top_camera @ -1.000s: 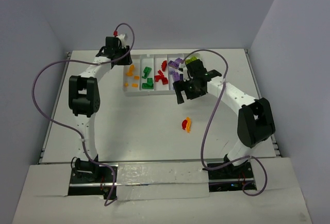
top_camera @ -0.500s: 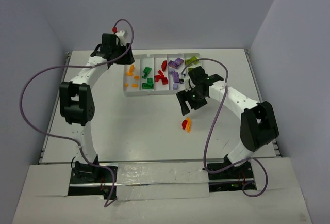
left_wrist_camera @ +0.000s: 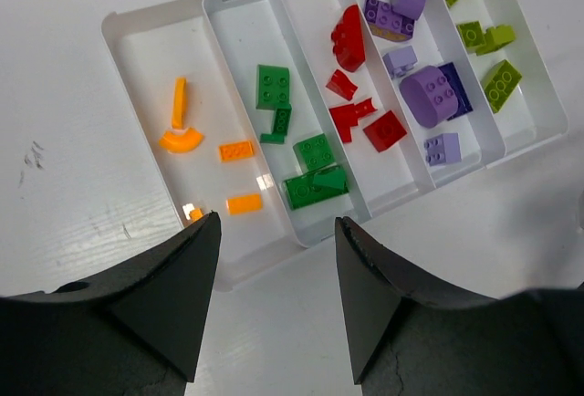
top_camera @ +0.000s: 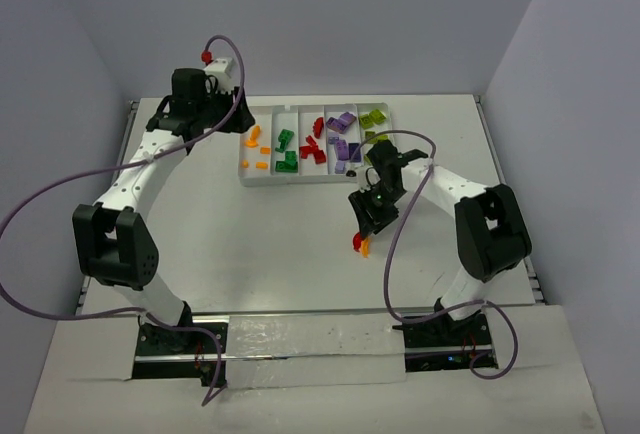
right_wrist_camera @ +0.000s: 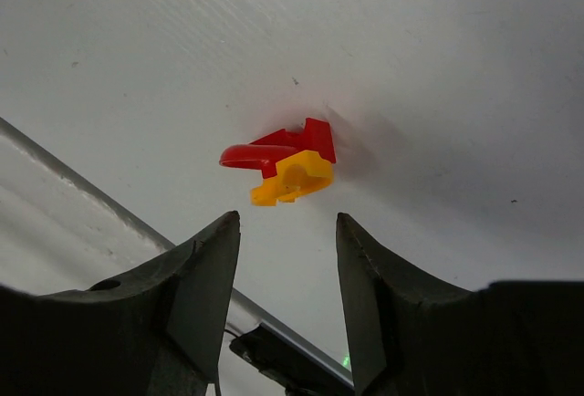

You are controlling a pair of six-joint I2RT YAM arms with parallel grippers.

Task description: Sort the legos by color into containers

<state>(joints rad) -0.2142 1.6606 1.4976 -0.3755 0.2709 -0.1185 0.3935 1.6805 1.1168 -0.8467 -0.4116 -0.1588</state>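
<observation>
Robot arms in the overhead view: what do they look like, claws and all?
The left arm and right arm are white tubes linked by chunky black joints. A thin purple cable loops loosely off each; the left one carries a small red cap. The left claw and right claw each have two matte black, wedge-shaped fingers.

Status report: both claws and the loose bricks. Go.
Left claw open, empty, over tray. Right claw open, above red brick and orange brick, touching, on table. Nothing in the way.
</observation>
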